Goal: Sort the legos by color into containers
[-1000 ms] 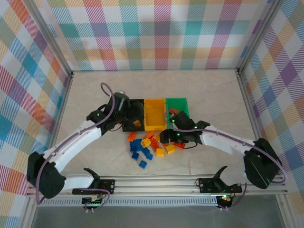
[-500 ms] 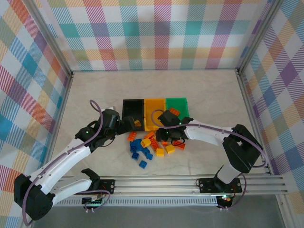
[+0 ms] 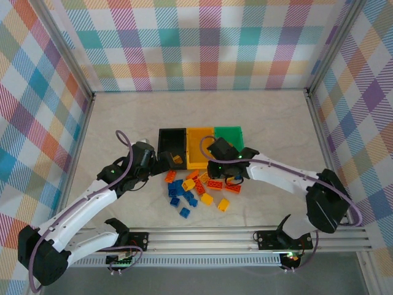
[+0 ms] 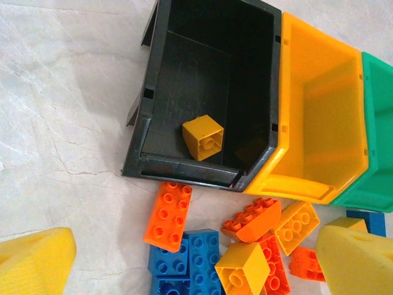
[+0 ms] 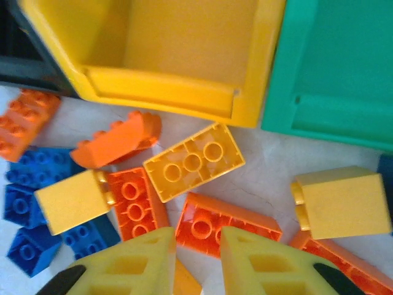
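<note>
Marbled tabletop (image 3: 270,123), plaid walls (image 3: 202,43). Black bin (image 4: 196,74), yellow bin (image 4: 319,110), green bin (image 4: 381,135) touching in row. My left gripper (image 4: 196,261) spread wide just before black bin. My right gripper (image 5: 196,246) narrow over loose legos (image 3: 195,187) near yellow bin; cannot tell if gripping. One yellow brick (image 4: 203,137) inside black bin.

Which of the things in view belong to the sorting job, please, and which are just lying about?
Belong to the job: legos loose in front of the bins, one yellow brick in the black bin, yellow bin, green bin, left tool, right tool.
Not part of it: table, plaid walls, metal rail.
</note>
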`<action>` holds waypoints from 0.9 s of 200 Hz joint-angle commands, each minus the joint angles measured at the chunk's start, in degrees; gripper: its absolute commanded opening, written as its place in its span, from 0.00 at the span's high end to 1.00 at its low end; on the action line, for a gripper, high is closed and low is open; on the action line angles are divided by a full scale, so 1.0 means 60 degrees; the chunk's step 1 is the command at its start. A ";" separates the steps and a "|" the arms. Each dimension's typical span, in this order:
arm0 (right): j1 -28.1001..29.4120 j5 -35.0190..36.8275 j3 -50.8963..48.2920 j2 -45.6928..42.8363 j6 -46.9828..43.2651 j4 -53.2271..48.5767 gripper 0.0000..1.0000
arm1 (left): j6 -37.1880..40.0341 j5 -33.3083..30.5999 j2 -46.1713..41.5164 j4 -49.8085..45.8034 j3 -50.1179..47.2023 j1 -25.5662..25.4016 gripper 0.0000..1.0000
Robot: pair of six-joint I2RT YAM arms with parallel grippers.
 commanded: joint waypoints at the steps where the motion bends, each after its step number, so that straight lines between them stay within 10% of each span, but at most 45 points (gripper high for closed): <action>1: 0.0027 0.0513 0.0776 -0.0448 -0.0480 -0.0964 0.67 | -0.0002 -0.0059 -0.0268 -0.0241 -0.0191 -0.0090 0.00; 32: 0.0017 -0.0143 0.1005 -0.0183 -0.0531 -0.1330 0.35 | -0.0004 -0.0029 -0.0380 -0.0313 -0.0309 -0.0090 0.00; 180: -0.0539 0.1307 -0.1786 -0.0351 0.2781 -0.0472 0.15 | -0.0125 0.0120 -0.0440 -0.0066 -0.1033 -0.0075 0.00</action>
